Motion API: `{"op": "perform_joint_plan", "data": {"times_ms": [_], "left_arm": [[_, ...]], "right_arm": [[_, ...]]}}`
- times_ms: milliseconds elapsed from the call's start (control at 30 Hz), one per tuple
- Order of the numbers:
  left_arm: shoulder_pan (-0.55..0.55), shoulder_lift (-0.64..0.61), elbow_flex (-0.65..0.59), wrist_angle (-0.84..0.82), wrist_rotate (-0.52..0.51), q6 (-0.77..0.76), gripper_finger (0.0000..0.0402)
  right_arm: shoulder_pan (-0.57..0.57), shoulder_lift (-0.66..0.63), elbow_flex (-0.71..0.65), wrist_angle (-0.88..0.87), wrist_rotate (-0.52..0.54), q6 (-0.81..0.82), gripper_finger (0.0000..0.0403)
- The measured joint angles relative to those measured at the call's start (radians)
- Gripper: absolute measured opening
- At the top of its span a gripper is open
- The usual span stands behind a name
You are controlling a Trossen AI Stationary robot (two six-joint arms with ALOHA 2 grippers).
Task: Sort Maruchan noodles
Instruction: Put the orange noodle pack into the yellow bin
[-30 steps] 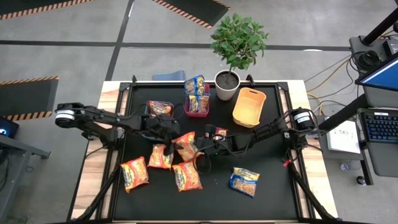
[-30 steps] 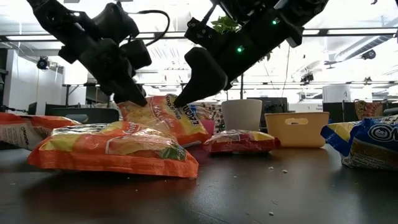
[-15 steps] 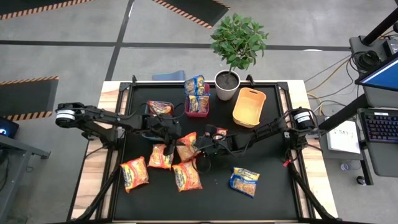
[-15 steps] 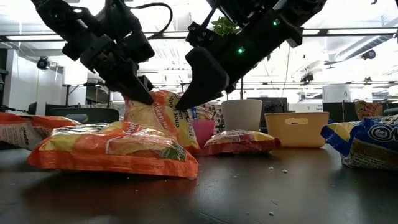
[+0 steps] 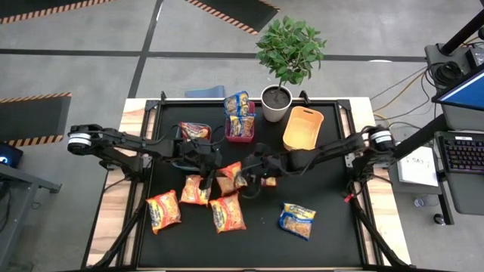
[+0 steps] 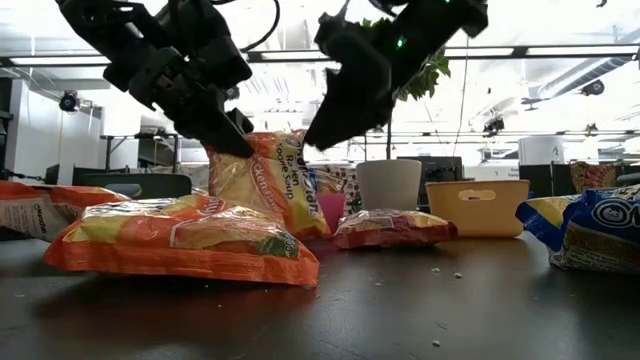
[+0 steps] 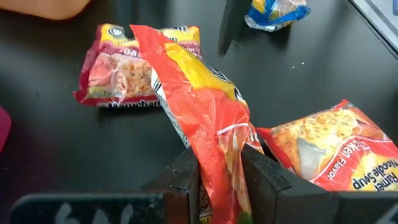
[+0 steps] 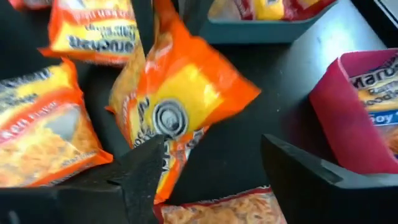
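Left claw [image 7: 221, 186]: pinching the upper edge of an orange-yellow packet [image 7: 205, 118], which stands tilted up off the desk [image 5: 333, 234] between the two arms near the middle.
Right claw [image 8: 211, 171]: fingers spread wide, nothing between them — it sits just beside the held packet, on the side toward the red bin [image 5: 240, 130].
Loose orange-yellow packets: three lie flat on the near-left part of the desk — one [image 5: 163, 211] farthest left, one [image 5: 195, 190] just beside the left claw, one [image 5: 228, 214] in front of the held packet.
Red-maroon packets: one [image 5: 195, 131] lies in the teal bin [image 5: 186, 141] at the far left; another [image 6: 392, 228] lies flat on the desk under the right arm.
Blue-yellow packets: one [image 5: 297, 220] lies flat near the front right, well apart from the rest; others [image 5: 239, 106] stand in the red bin.
Orange bin [image 5: 303, 130]: far right, beside the potted plant [image 5: 290, 53]; looks empty.
Step in hand: by my reading, a handover — the left claw has the grip and the right one is free of the packet.
Next move: calls for carrying the pinched packet clear of the right arm to whichever bin takes its colour; the grip is only on a crinkly edge, so a steady lift with no swinging would suit.
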Motion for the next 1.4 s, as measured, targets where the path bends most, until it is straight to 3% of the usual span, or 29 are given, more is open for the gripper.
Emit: {"op": "perform_joint_plan", "data": {"times_ms": [233, 500, 733, 900, 1167, 1300, 1400], "left_arm": [[-0.017, 0.0, 0.0, 0.051, -0.026, 0.044, 0.0069], [-0.019, 0.001, 0.0, 0.073, -0.033, 0.081, 0.0065], [-0.019, 0.001, 0.0, 0.11, -0.033, 0.104, 0.0065], [-0.02, 0.001, 0.0, 0.115, -0.033, 0.108, 0.0065], [-0.021, 0.001, -0.001, 0.122, -0.055, 0.128, 0.007], [-0.021, -0.005, -0.001, 0.126, -0.065, 0.133, 0.0088], [-0.021, -0.028, -0.001, 0.124, -0.065, 0.134, 0.0114]], "right_arm": [[-0.074, -0.051, 0.002, 0.024, -0.2, -0.015, 0.0292], [-0.128, -0.005, 0.034, 0.039, -0.405, -0.096, 0.0301], [-0.129, 0.063, 0.082, 0.038, -0.416, -0.159, 0.0293], [-0.129, 0.095, 0.106, 0.039, -0.428, -0.188, 0.0262], [-0.129, 0.096, 0.106, 0.038, -0.433, -0.188, 0.0156], [-0.129, 0.095, 0.106, 0.037, -0.432, -0.188, 0.0114], [-0.129, 0.095, 0.106, 0.035, -0.432, -0.187, 0.0104]]}}
